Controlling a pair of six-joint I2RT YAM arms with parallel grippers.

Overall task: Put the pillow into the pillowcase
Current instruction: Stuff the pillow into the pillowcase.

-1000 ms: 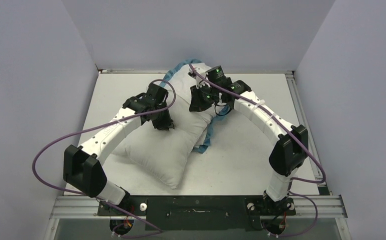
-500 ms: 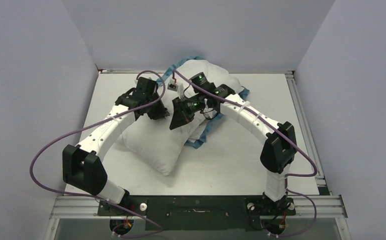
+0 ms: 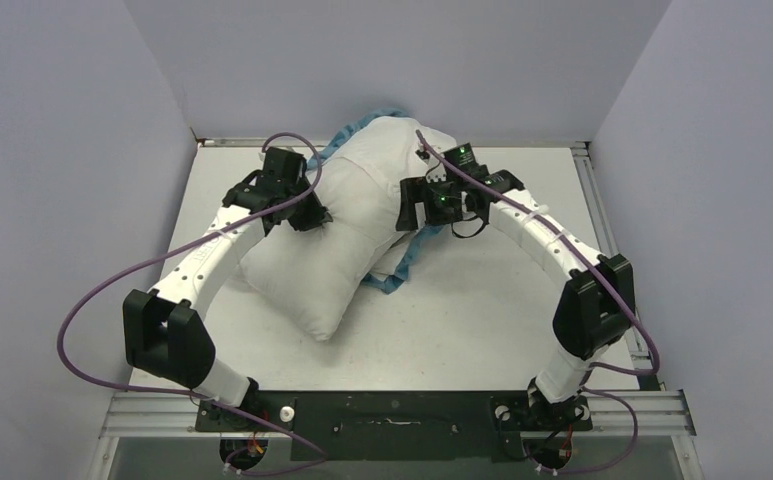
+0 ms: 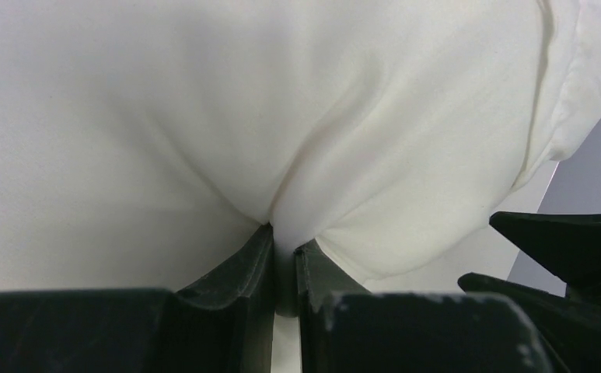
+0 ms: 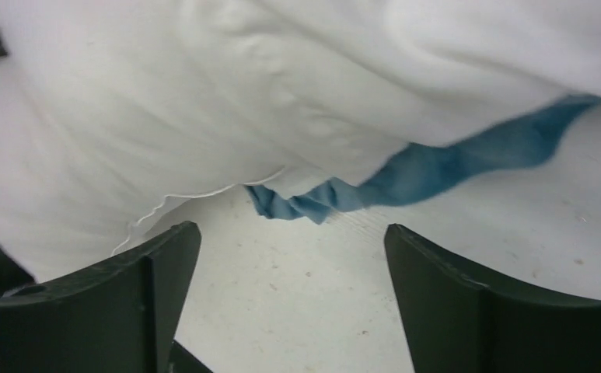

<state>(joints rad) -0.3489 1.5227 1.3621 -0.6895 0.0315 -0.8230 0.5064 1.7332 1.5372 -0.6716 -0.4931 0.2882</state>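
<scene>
The plump white pillow (image 3: 307, 275) lies slanted across the middle of the table, its far end bulging up near the back wall. The pillowcase (image 3: 399, 270) shows mostly as a blue ruffled edge, running along the pillow's right side and round its far end. My left gripper (image 3: 314, 215) is at the pillow's left flank, shut on a pinched fold of the pillow (image 4: 204, 101); the left gripper (image 4: 284, 241) has the white fabric squeezed between its tips. My right gripper (image 3: 412, 207) hangs open at the pillow's right side. The right gripper (image 5: 291, 228) is over the pillow's right edge, by the blue ruffle (image 5: 437, 163).
The white table (image 3: 502, 300) is walled by grey panels at the back and both sides. A metal rail (image 3: 602, 230) runs along the right edge. Purple cables loop from both arms.
My right gripper has opened, let go of the fabric and drawn back to the right. The left gripper has moved back and left with the pillow, which now sits further back.
</scene>
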